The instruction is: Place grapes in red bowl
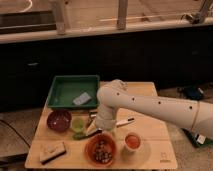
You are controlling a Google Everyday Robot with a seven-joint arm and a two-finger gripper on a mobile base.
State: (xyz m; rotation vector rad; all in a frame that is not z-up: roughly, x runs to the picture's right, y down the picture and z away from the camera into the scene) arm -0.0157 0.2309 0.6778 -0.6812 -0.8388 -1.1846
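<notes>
**Gripper low beside the red bowl**

The gripper (pixel 93 131) hangs low over the wooden table (pixel 155 142), between the green cup (pixel 77 123) and the red bowl (pixel 88 148). I cannot tell its opening or hold. Dark grapes (pixel 103 150) lie inside that bowl.

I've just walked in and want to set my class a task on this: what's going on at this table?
A white robot arm reaches in from the right over a wooden table. Its gripper is lowered near the middle, just right of a small green cup. A dark red bowl sits to the left. An orange-red bowl at the front holds small dark pieces. A green tray lies behind. Whether the gripper holds grapes cannot be made out.
</notes>
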